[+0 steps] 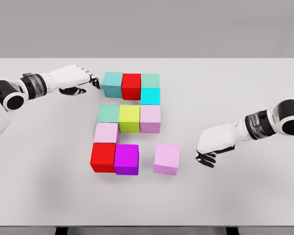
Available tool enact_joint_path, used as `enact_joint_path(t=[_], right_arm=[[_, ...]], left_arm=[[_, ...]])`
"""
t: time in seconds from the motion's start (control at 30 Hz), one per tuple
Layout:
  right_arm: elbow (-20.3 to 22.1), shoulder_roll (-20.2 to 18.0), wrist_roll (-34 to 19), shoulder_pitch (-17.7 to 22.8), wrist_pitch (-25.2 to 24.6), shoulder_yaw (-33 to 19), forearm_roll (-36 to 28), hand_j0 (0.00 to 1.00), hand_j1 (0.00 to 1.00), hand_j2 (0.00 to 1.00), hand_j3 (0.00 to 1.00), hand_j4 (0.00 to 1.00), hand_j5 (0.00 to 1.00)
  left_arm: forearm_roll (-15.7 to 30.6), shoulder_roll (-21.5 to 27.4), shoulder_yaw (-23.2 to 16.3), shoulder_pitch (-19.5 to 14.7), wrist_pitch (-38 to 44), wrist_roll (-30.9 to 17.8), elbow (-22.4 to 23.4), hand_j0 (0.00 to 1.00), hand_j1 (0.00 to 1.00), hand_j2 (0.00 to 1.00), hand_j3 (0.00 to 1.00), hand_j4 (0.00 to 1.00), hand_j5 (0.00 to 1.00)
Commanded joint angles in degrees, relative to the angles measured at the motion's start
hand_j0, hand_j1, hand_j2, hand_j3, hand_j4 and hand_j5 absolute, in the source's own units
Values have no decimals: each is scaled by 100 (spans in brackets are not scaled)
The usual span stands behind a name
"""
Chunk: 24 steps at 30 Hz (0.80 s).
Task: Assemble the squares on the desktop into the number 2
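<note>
Head view gives us the whole worktop (245, 88), with the blocks gathered left of centre. Top row: teal block (112, 83), red block (131, 85), green block (150, 80), all touching; a cyan block (150, 96) sits just below the green one. Middle row: mint block (109, 113), yellow block (129, 118), lilac block (150, 118). Under the mint one is a pale pink block (106, 132), then a second red block (103, 157) and a magenta block (126, 159) side by side. A loose pink block (166, 158) stands apart, just right of the magenta one, leaving a gap in the bottom row. We judge that closing this gap is the step left. Our right hand (213, 149) rests on the worktop to the right of that loose block, fingers curled down and relaxed, holding nothing; it is clearly the nearer hand, and the block lies to its left. Being a cube, the block has no long axis; its faces sit slightly turned against the row. Our left hand (81, 81) lies beside the teal block, fingertips close to or touching it, gripping nothing.
</note>
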<state>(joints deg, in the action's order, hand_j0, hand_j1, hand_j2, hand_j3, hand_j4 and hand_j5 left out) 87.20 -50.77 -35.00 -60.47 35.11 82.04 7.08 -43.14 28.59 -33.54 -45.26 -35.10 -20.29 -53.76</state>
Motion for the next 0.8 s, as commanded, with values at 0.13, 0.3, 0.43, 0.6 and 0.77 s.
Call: enact_joint_path(t=[0.13, 0.3, 0.43, 0.6, 0.77], right_arm=[[86, 164, 0, 0, -11, 5, -31, 14, 14, 14, 14, 14, 14], [130, 190, 0, 44, -11, 5, -22, 14, 14, 14, 14, 14, 14], [130, 304, 0, 53, -11, 14, -31, 14, 14, 14, 14, 14, 14], [174, 366, 0, 88, -11, 14, -31, 14, 14, 14, 14, 14, 14], [183, 419, 0, 88, -11, 14, -31, 14, 14, 14, 14, 14, 14]], left_arm=[[921, 770, 49, 44, 10, 130, -187, 100, 100, 100, 100, 100, 100], [1871, 1869, 84, 712, 10, 113, -1366, 100, 100, 100, 100, 100, 100], [1897, 1878, 67, 721, 10, 104, -1366, 100, 100, 100, 100, 100, 100], [1889, 1870, 58, 949, 10, 95, -1410, 100, 100, 100, 100, 100, 100], [1871, 1878, 75, 1011, 10, 78, -1374, 100, 100, 100, 100, 100, 100]])
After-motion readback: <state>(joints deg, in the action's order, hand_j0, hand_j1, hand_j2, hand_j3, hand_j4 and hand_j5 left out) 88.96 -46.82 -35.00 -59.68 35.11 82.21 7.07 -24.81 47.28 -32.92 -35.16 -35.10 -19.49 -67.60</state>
